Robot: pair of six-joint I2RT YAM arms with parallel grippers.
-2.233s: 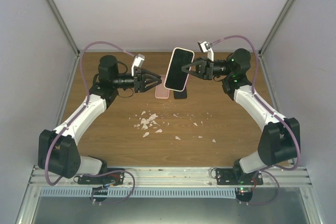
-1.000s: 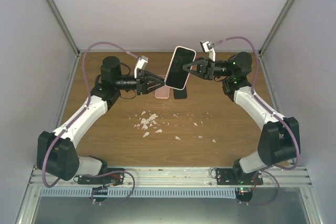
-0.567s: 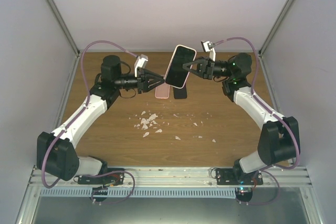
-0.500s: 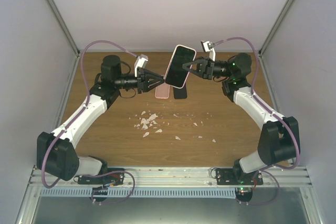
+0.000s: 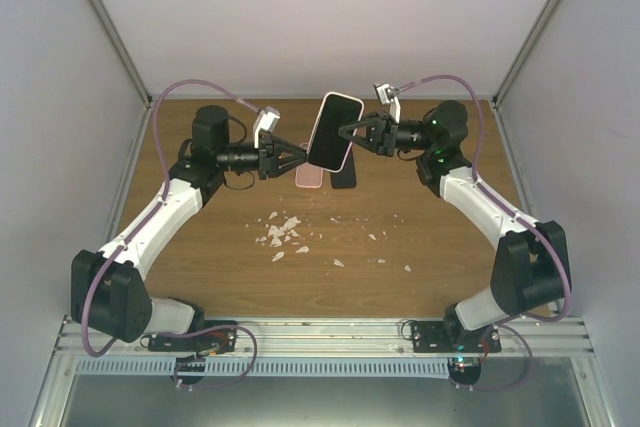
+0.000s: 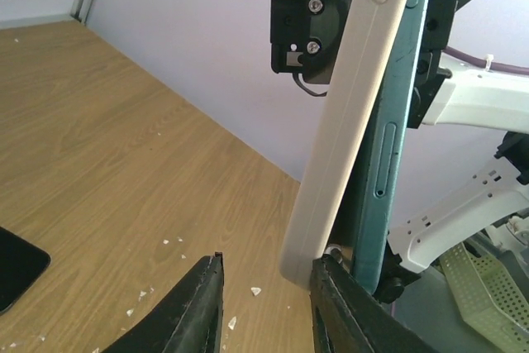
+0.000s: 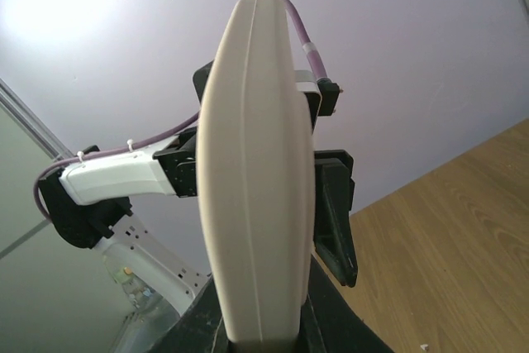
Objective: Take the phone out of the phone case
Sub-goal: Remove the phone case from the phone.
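A robotics lab test cell: a wooden worktop boxed in by plain pale walls and bare aluminium posts (the slotted profile kind used for machine frames). A left arm and a right arm, white and black, stand on an aluminium rail along the near edge, trailing purple cables.

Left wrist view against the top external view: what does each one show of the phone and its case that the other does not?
Only the left wrist: the side edge, with the teal phone against the cream phone case, and the left gripper open just below it. Only the top external: the dark screen, both whole arms. Both: white scraps on the table, the right gripper shut on the phone case.
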